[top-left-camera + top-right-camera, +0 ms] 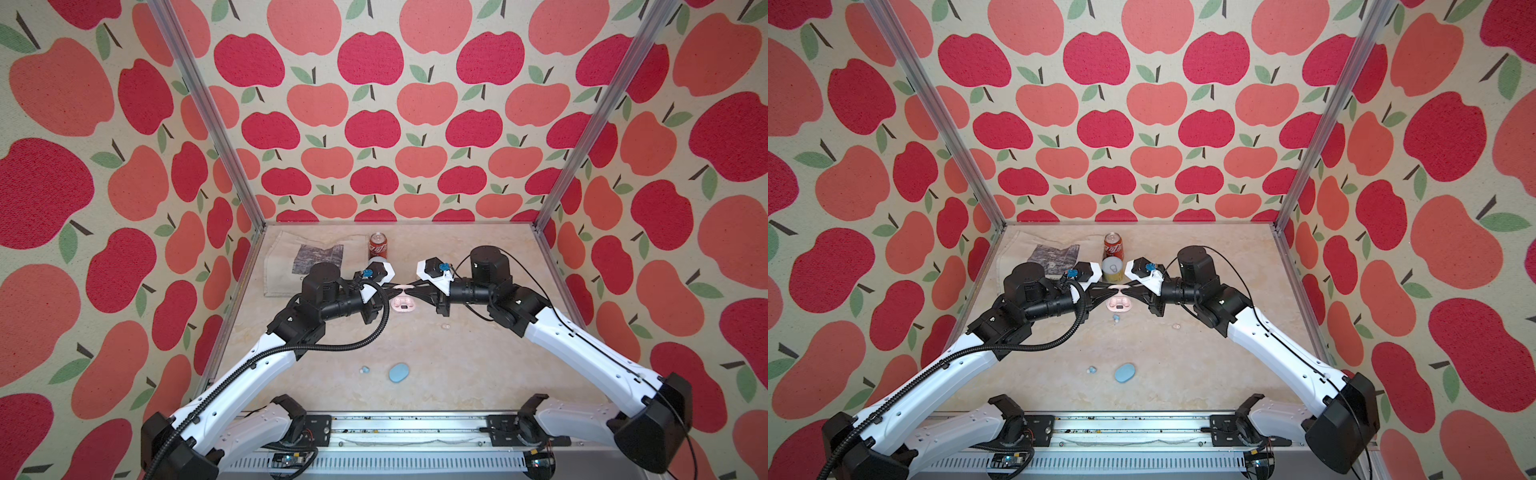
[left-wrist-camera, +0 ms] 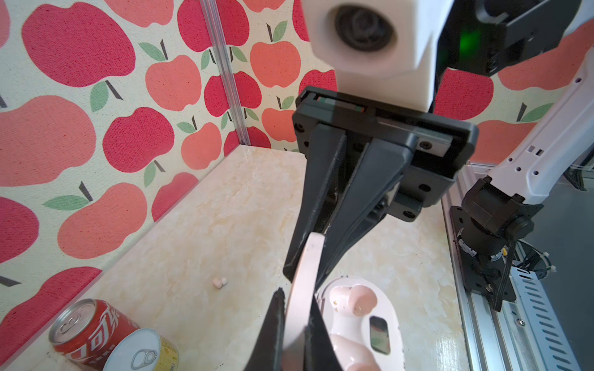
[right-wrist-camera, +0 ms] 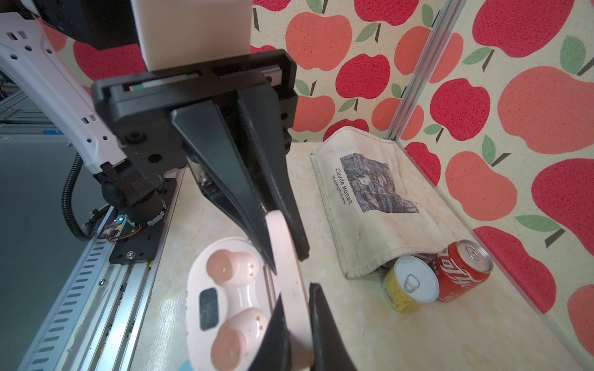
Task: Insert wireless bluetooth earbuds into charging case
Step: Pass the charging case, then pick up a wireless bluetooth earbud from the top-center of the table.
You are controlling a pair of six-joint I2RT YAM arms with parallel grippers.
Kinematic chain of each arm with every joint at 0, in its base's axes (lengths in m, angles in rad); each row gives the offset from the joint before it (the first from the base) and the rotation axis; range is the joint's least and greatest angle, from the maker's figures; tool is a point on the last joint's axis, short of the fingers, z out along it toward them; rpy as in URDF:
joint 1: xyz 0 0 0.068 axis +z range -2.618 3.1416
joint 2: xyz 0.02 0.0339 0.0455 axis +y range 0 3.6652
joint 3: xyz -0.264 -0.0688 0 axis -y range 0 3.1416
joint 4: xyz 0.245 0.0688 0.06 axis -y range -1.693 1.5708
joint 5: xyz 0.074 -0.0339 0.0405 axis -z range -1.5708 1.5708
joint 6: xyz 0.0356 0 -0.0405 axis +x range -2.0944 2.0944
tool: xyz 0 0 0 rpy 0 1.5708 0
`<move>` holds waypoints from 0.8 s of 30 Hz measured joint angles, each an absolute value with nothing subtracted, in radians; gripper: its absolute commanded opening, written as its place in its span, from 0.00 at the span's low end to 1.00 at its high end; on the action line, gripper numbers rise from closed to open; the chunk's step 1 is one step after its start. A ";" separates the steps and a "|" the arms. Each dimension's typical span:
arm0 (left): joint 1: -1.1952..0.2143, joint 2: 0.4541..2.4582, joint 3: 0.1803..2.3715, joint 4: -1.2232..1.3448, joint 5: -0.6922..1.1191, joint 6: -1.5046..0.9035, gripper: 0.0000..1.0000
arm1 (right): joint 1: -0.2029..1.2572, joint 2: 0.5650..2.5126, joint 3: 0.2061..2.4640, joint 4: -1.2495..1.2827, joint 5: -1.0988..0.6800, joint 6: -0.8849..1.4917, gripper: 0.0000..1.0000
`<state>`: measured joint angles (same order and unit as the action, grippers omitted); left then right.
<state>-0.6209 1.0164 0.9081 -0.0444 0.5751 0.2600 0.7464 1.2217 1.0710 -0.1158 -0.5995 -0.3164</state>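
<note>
The pink charging case (image 1: 402, 306) (image 1: 1119, 306) is held open above the table with its lid (image 2: 302, 279) (image 3: 284, 244) standing upright. Its two earbud seats are empty, also seen in the left wrist view (image 2: 361, 297). My left gripper (image 2: 296, 297) (image 1: 397, 287) is shut on the lid from one side. My right gripper (image 3: 295, 292) (image 1: 411, 286) is shut on the same lid from the opposite side. A closed blue case (image 1: 399, 372) lies nearer the front with a blue earbud (image 1: 365, 369) beside it. Another blue earbud (image 1: 1116, 318) lies just in front of the pink case.
A red cola can (image 1: 378, 246) and a yellow can (image 1: 1113, 269) stand behind the case. A canvas bag (image 1: 291, 257) lies at the back left. A small pale bud (image 1: 445, 326) lies under the right forearm. A metal rail (image 1: 399, 428) runs along the front edge.
</note>
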 measured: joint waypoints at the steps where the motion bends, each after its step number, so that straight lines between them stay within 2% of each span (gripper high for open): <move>1: -0.621 1.016 0.908 -0.044 0.569 0.261 0.00 | 0.746 1.223 1.071 -0.112 -0.599 -0.311 0.08; 6: -0.623 1.011 0.888 -0.016 0.515 0.233 0.00 | 0.746 1.225 1.063 -0.073 -0.577 -0.274 0.22; 16: -0.623 0.948 0.669 0.122 0.308 0.047 0.00 | 0.677 1.157 1.028 -0.010 -0.384 -0.011 0.31; 24: -0.646 0.872 0.474 0.287 0.261 -0.010 0.00 | 0.589 1.113 1.131 -0.332 -0.177 0.244 0.33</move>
